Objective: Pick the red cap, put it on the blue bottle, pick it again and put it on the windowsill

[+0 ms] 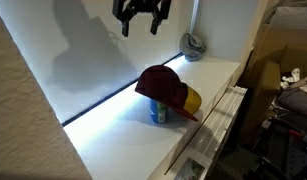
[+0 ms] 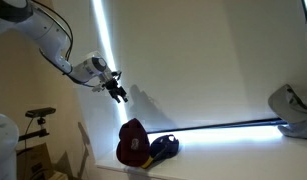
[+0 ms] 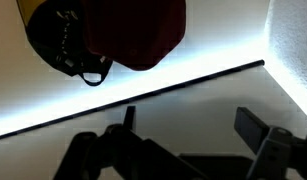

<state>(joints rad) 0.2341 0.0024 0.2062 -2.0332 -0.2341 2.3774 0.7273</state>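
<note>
White, brightly lit windowsill (image 1: 108,140) carries a blue cylindrical bottle (image 1: 158,114) topped by a maroon fabric baseball cap (image 1: 163,86); overhead, the black gripper (image 1: 140,27) hangs apparently open, empty.

Here's the cap (image 1: 161,84), sitting on top of the bottle (image 1: 158,114), which stands upright on the windowsill (image 1: 108,140). A second cap (image 1: 192,99) lies just beside them on the sill. The gripper (image 1: 141,27) hangs well above, apart from everything. Further along the sill, at its far end, rests a rounded object (image 1: 194,45).
</note>
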